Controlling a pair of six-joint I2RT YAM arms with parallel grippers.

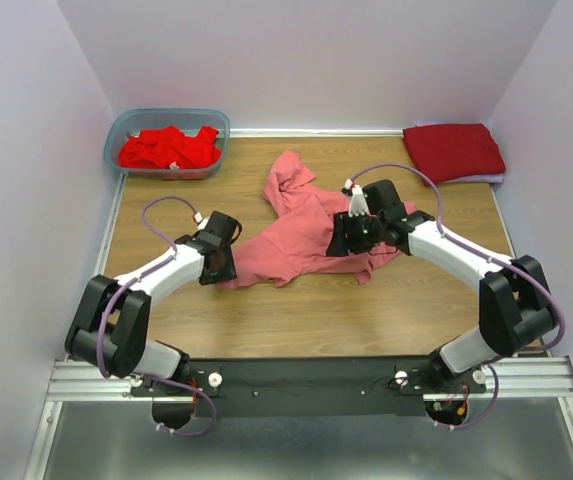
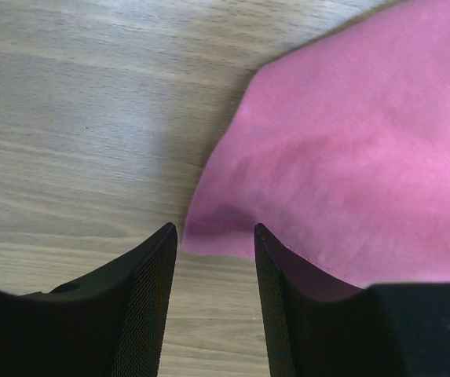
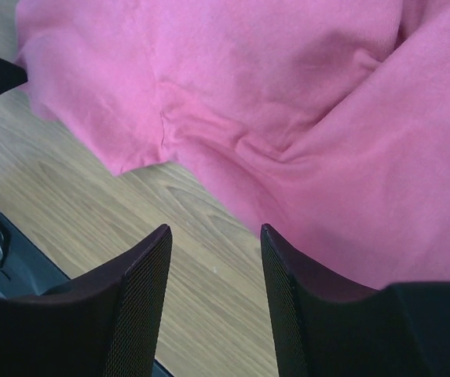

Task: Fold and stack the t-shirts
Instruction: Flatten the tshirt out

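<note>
A salmon-pink t-shirt lies rumpled on the middle of the wooden table. My left gripper hovers at its near-left corner, open, with the shirt's corner showing between the fingertips and bare wood only nearer than it. My right gripper stands open above the shirt's right part, and only wood shows between its fingers, with pink cloth beside and beyond them. A folded crimson t-shirt rests at the back right. Bright red t-shirts are heaped in the tub.
A translucent blue-grey plastic tub stands at the back left corner. Pale walls close in the table on three sides. The metal rail with both arm bases runs along the near edge.
</note>
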